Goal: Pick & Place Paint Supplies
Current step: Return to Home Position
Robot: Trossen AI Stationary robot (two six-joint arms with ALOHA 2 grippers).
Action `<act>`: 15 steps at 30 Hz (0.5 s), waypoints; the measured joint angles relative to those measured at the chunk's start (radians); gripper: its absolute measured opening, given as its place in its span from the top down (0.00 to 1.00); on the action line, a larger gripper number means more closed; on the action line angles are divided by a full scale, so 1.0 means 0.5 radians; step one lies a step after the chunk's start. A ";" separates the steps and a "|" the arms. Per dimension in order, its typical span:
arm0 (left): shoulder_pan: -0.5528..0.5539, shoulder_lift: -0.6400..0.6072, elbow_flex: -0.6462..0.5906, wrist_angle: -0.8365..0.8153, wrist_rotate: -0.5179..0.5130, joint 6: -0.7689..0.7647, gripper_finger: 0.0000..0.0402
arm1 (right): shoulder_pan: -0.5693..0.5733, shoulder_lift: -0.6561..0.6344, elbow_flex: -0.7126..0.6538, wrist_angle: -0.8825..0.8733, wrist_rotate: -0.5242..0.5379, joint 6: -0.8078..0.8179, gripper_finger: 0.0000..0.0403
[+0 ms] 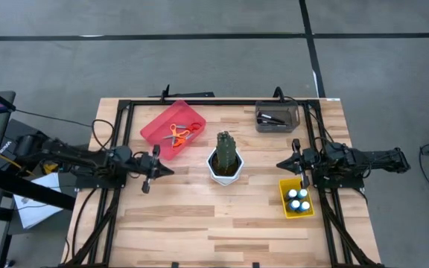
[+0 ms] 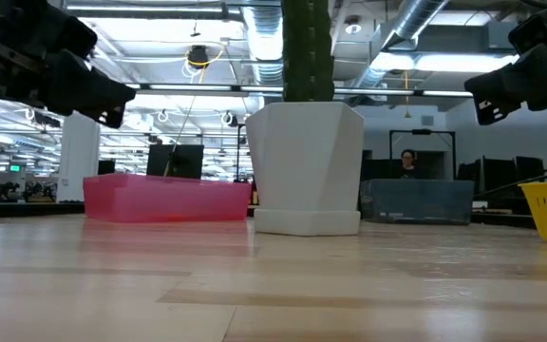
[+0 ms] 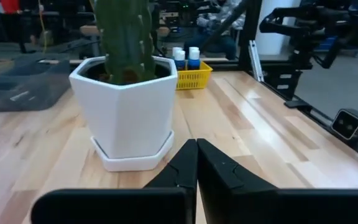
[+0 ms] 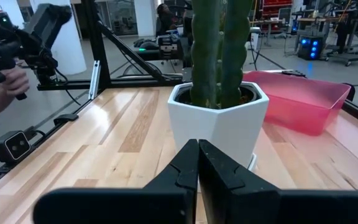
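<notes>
**Caller:** Where are the arms?

**Operator:** From above, I see one arm on each side of the wooden table (image 1: 199, 223). The left gripper (image 1: 168, 170) hangs over the boards on the left, pointing inward at the cactus (image 1: 226, 147). The cactus stands in a white pot (image 1: 224, 174) in the middle of the table. The right gripper (image 1: 281, 163) points at the same pot from the right side. Neither one touches the pot. The table-level camera shows both lifted clear of the surface.

**Caller:** How do the fingers stand?

**Operator:** On each wrist camera I see the two dark fingers pressed flat together, with only a thin seam between them. Nothing is pinched in either pair.

**Caller:** And the paint supplies?

**Operator:** All the ones I can see lie in bins. The orange-handled scissors (image 1: 179, 135) lie in the red bin (image 1: 157, 125), at the far left of the table, beyond the left gripper. The dark paintbrushes (image 1: 273, 117) lie in the dark grey bin (image 1: 296, 120) at the far right; I cannot count them. The blue paint bottles (image 1: 298, 199), white caps up, stand clustered in the yellow bin (image 1: 287, 185). That bin is on the right side, just nearer than the right gripper.
</notes>
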 joint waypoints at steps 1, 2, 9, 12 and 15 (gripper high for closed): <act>-0.014 -0.075 -0.001 -0.078 -0.023 0.009 1.00 | 0.000 0.000 0.000 0.000 0.000 0.000 0.98; -0.027 -0.142 0.000 -0.131 -0.054 0.024 1.00 | 0.000 0.000 0.000 0.000 0.000 0.000 0.98; -0.053 -0.599 0.000 -0.500 -0.227 0.065 1.00 | 0.000 0.000 0.000 0.000 0.000 0.000 0.98; -0.053 -0.713 0.000 -0.597 -0.228 0.068 1.00 | 0.000 0.000 0.000 0.000 0.000 0.000 0.98; -0.053 -0.792 0.000 -0.662 -0.239 0.068 1.00 | 0.000 0.000 0.000 0.000 0.000 0.000 0.98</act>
